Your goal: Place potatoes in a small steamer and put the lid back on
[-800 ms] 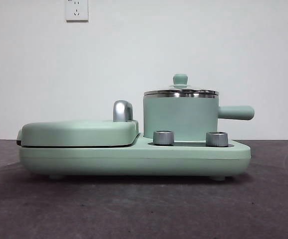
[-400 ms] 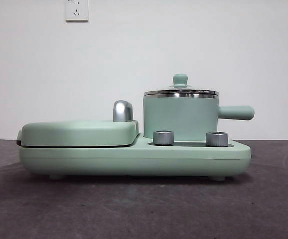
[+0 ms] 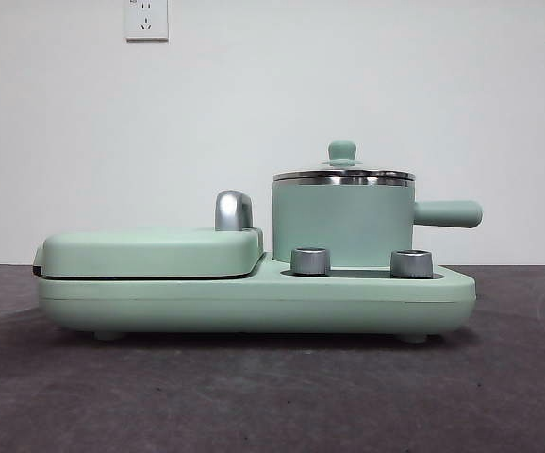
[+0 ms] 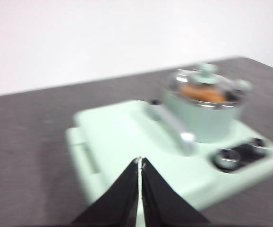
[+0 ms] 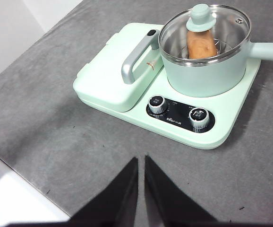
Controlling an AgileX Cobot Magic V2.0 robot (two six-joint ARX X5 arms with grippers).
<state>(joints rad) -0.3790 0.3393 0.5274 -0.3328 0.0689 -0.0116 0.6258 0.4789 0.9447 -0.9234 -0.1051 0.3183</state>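
The small mint-green steamer pot [image 3: 342,223] stands on the right side of the appliance base [image 3: 254,302], side handle to the right. The glass lid [image 3: 342,174] with its green knob sits on the pot's steel rim. In the right wrist view the orange-brown potato [image 5: 201,44] lies inside the steamer [image 5: 205,71] under the lid [image 5: 201,19]. The blurred left wrist view shows it too [image 4: 202,92]. My right gripper [image 5: 141,161] is shut and empty, held back over the table short of the appliance. My left gripper [image 4: 140,163] is shut and empty, held back short of the griddle side.
The flat mint-green griddle cover [image 3: 150,251] with a chrome handle [image 3: 233,209] fills the appliance's left half. Two steel knobs [image 3: 310,260] sit in front of the pot. The dark grey table [image 3: 254,396] ends at a white edge [image 5: 13,198] near the right arm.
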